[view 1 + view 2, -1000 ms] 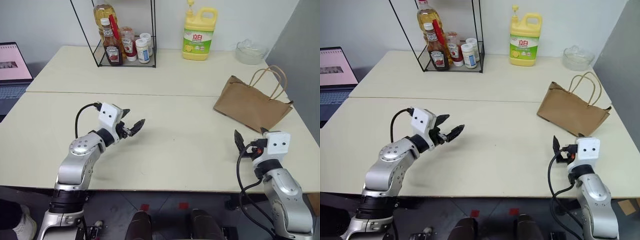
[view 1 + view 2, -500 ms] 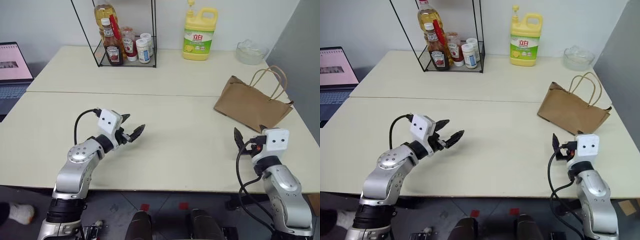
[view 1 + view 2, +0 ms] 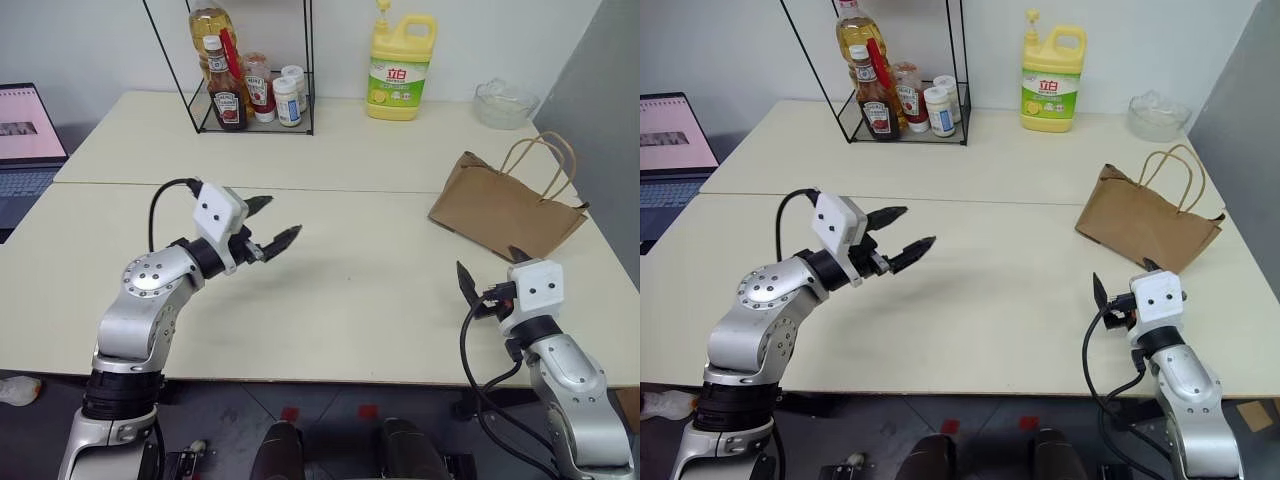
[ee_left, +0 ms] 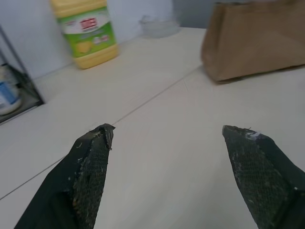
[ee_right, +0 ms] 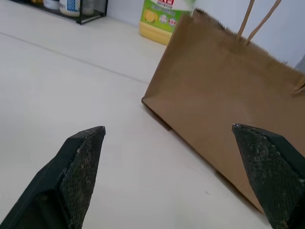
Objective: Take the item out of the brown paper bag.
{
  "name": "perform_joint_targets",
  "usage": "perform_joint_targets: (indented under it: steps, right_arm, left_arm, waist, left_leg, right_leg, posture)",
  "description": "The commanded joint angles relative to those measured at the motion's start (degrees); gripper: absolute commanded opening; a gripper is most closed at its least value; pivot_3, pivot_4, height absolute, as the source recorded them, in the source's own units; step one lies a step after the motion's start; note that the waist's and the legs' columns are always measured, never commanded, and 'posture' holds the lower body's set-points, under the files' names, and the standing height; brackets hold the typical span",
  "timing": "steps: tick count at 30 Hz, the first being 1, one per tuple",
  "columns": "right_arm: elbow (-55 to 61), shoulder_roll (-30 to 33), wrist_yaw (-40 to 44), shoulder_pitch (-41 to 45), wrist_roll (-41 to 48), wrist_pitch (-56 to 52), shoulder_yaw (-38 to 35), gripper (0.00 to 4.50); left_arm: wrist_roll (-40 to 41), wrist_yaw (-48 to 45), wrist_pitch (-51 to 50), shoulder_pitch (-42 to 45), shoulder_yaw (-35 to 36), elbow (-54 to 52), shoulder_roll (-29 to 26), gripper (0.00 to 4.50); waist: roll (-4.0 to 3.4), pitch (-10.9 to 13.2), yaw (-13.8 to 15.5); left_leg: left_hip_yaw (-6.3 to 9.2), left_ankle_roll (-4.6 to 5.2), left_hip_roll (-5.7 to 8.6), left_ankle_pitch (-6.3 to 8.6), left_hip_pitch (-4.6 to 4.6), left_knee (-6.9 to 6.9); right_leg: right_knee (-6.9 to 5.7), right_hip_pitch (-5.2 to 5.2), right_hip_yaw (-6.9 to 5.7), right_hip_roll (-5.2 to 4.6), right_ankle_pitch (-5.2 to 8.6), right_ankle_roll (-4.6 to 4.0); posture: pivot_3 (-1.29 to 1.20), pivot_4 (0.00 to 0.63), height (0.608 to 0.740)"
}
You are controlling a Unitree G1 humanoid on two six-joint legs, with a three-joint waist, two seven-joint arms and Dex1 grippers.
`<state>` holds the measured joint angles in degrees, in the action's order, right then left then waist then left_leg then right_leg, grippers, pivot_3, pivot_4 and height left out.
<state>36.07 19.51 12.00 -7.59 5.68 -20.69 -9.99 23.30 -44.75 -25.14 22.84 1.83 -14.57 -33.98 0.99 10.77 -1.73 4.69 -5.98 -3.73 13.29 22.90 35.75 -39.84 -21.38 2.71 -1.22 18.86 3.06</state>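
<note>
Brown paper bag lying flat at the right side of a pale tabletop, against a white wall; long axis slanting, cord handles toward the far right edge. Just beyond the right hand, fingers spread, empty. Well right of the left hand, also spread, empty.

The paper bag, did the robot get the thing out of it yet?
Not yet. Done: nothing, the brown paper bag lies on its side on the table, and no item lies outside it. In hand: nothing, the left gripper and right gripper are both open and empty, apart from the bag. Left: reach the bag, get inside, pull the item out.
</note>
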Motion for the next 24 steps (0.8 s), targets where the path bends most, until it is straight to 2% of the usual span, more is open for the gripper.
perform_joint_targets:
  steps: [1,5,12,24]
  right_arm:
    - [6.4,0.6,-1.2,2.0,2.5,-5.0,-5.0,4.5]
    - [7.7,2.0,-2.2,6.9,3.8,-11.2,-8.2,4.5]
    - [1.9,5.2,-5.4,19.9,3.8,-22.6,-11.0,4.5]
    - [-14.8,13.5,-2.1,35.1,6.7,-26.6,-14.3,4.5]
  left_arm:
    - [3.5,-3.9,-2.4,2.8,-0.7,-3.7,-1.4,3.9]
    - [4.8,-6.1,-4.3,4.4,-1.5,-3.6,-2.1,3.9]
    - [4.5,-5.6,-5.0,5.5,-2.5,-3.9,-0.9,3.9]
    - [3.7,-4.3,-4.3,5.2,-3.0,-3.9,1.0,3.9]
  waist:
    - [0.0,0.0,0.0]
    - [0.0,0.0,-0.1]
    - [-0.01,0.0,-0.1]
    - [-0.05,0.0,-0.1]
  left_leg:
    - [0.0,0.0,0.0,0.0,0.01,0.02]
    - [0.0,0.01,0.0,0.0,-0.06,0.03]
    - [0.0,0.01,0.0,0.01,-0.01,0.02]
    - [-0.02,0.02,0.02,0.01,0.02,0.02]
  right_leg:
    - [-0.01,0.01,0.0,0.0,0.0,0.0]
    - [-0.04,0.02,0.01,0.01,0.0,0.0]
    - [-0.02,-0.01,0.02,0.02,0.0,0.0]
    - [0.01,-0.03,0.04,0.01,0.0,-0.01]
  posture:
    - [0.0,0.15,0.74]
    - [0.0,0.15,0.74]
    - [0.0,0.15,0.74]
    - [0.0,0.15,0.74]
